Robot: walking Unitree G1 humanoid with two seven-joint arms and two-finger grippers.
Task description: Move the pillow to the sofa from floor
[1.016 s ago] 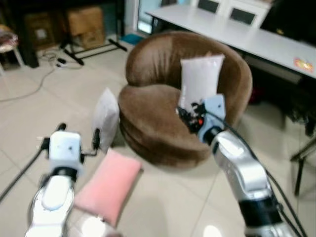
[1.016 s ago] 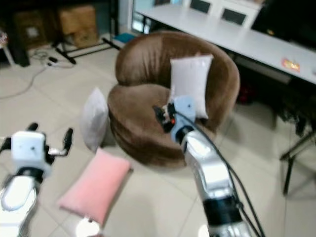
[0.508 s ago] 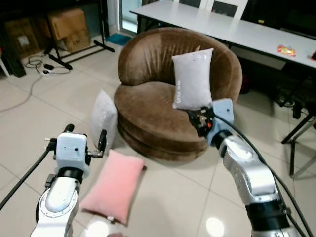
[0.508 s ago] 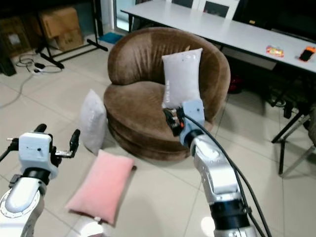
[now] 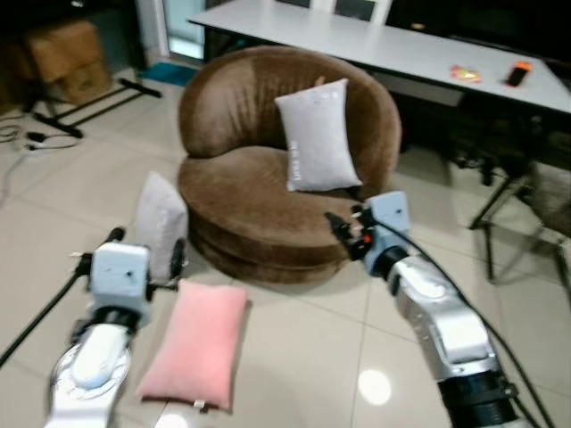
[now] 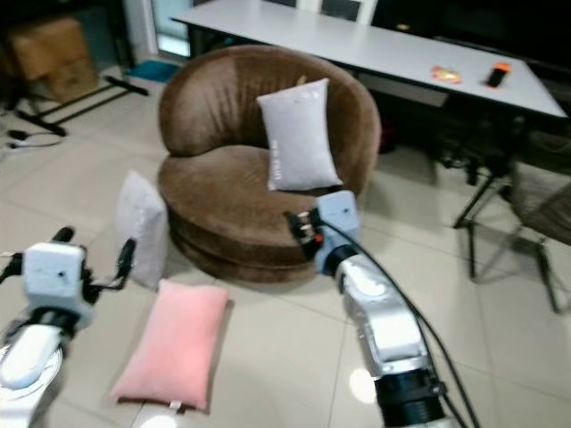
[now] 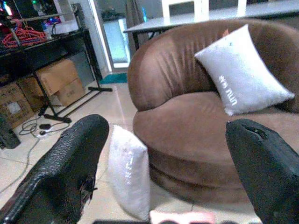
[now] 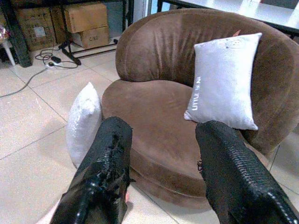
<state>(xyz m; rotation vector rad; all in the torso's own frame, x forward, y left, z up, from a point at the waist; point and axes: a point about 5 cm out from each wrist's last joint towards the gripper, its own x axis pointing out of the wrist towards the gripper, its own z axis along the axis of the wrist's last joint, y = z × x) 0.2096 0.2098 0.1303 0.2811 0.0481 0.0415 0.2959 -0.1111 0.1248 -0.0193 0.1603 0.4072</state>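
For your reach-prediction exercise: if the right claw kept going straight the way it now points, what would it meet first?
Probably the brown sofa: the right claw, fingers open, aims at its seat cushion, ahead of the grey pillow leaning on the backrest. Depth is uncertain.

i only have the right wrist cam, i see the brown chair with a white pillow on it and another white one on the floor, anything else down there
Observer: Yes, a pink pillow lies flat on the tiles, in front of the sofa.
Operator: where's the left gripper
Observer: The left gripper is open, above the pink pillow's near-left side, not touching it.
Operator: and that white floor pillow
Observer: The white floor pillow stands leaning against the sofa's left side.
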